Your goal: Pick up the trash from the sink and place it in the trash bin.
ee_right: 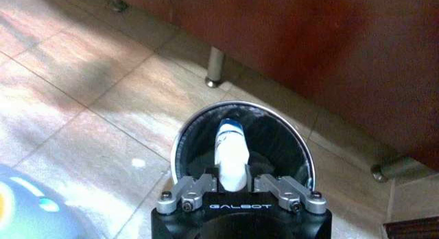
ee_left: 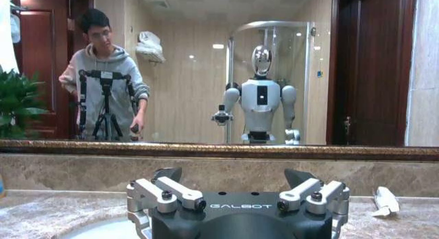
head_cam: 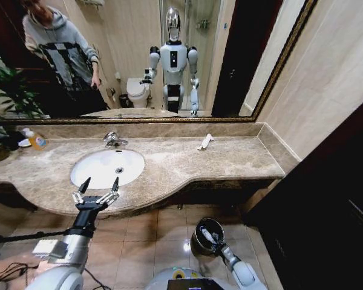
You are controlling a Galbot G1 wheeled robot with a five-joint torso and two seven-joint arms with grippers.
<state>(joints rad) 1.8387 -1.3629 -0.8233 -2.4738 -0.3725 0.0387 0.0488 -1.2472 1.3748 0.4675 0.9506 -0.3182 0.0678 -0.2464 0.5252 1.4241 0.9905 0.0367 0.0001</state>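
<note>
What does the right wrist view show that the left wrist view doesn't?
Right wrist view alone: the right gripper shut on a white tube with blue marks, held over the open trash bin on the tiled floor.

Left wrist view alone: the left gripper open above the sink edge, a white sachet lying on the countertop, and the mirror behind.

Shared: nothing of the scene itself; each has its own gripper in the foreground.

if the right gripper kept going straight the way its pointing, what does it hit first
Most likely the trash bin. The right gripper, shut on a white tube, points down into the bin's open mouth, so the black inside would come first; depth is hard to judge.
</note>
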